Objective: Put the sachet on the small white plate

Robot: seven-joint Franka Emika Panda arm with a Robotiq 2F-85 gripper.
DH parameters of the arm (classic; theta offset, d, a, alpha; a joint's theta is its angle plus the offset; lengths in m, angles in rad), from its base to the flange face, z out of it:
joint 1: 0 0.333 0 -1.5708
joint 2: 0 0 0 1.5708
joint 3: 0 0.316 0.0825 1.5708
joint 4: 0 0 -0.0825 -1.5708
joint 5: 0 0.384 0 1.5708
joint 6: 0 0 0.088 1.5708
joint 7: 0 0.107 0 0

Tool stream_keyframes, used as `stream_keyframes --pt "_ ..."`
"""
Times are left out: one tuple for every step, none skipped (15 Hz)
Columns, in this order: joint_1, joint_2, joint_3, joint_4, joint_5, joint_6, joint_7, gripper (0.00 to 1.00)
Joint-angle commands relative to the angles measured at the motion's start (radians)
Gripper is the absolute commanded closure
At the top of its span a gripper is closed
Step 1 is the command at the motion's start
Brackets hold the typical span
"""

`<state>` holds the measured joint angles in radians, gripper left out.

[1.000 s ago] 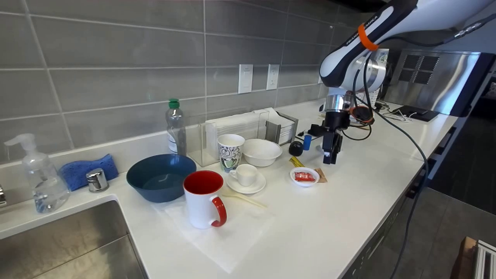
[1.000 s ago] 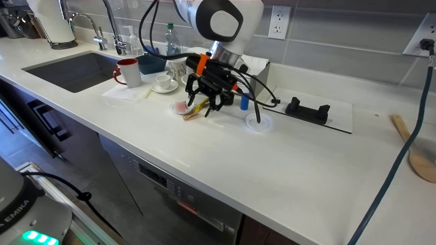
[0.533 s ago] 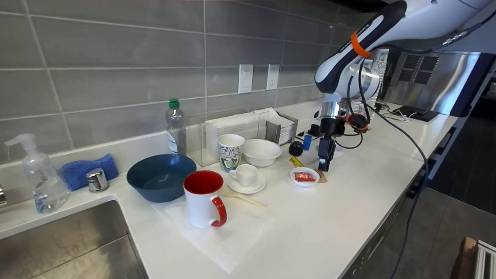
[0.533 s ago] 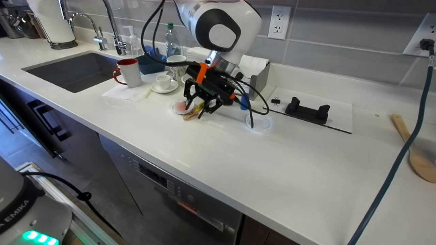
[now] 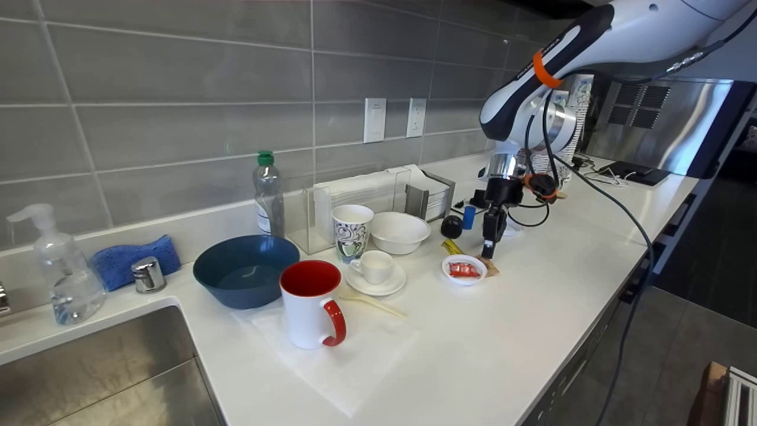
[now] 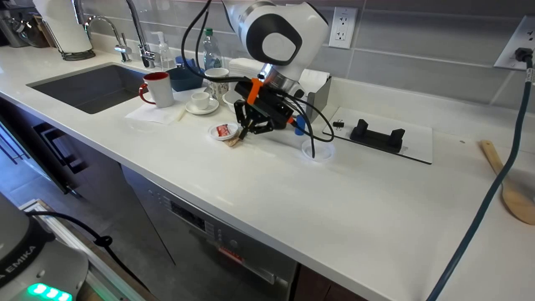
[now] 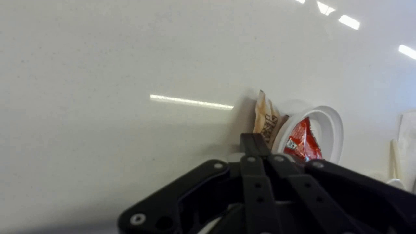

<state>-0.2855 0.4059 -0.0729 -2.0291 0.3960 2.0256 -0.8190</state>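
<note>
Brown sachet [image 7: 267,120] pinched by gripper [image 7: 256,143]; fingers, spread 0.5 s ago, now drawn together. Small white plate [image 7: 339,130] sits just beside, red packet [image 7: 302,139] inside.

We see a kitchen. It has a white counter [image 6: 334,200] with a sink [image 6: 85,90] in it, and shiny taps [image 6: 148,57] stand behind the sink. Close by we spot a pump bottle [image 5: 72,275] and a blue sponge [image 5: 124,260]. Grey tiles [image 5: 195,133] cover the wall [image 6: 418,77]. What looks like a dishwasher [image 6: 200,246] fits under the counter. On top we find a blue bowl [image 5: 245,281], a red and white mug [image 5: 303,316] and a wooden spoon [image 6: 518,205]. We cannot tell if it is in a home or an office.
</note>
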Motion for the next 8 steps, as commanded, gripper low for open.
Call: stream_keyframes --pt "-0.026 0.021 0.016 0.037 0.031 -0.02 -0.029 1.0" --pt "-0.025 0.017 0.014 0.034 0.025 -0.022 -0.027 1.0" --pt "-0.023 0.005 0.012 0.025 0.016 -0.032 -0.023 1.0" --pt "-0.022 -0.005 0.01 0.018 0.012 -0.04 -0.019 1.0" --pt "-0.021 -0.017 0.008 0.011 0.006 -0.046 -0.016 1.0" --pt "-0.019 -0.03 0.002 0.006 -0.005 -0.053 -0.007 1.0" --pt "-0.019 -0.036 0.0 0.008 -0.006 -0.064 -0.003 1.0" --pt "-0.018 -0.044 -0.003 0.006 -0.004 -0.06 -0.001 1.0"
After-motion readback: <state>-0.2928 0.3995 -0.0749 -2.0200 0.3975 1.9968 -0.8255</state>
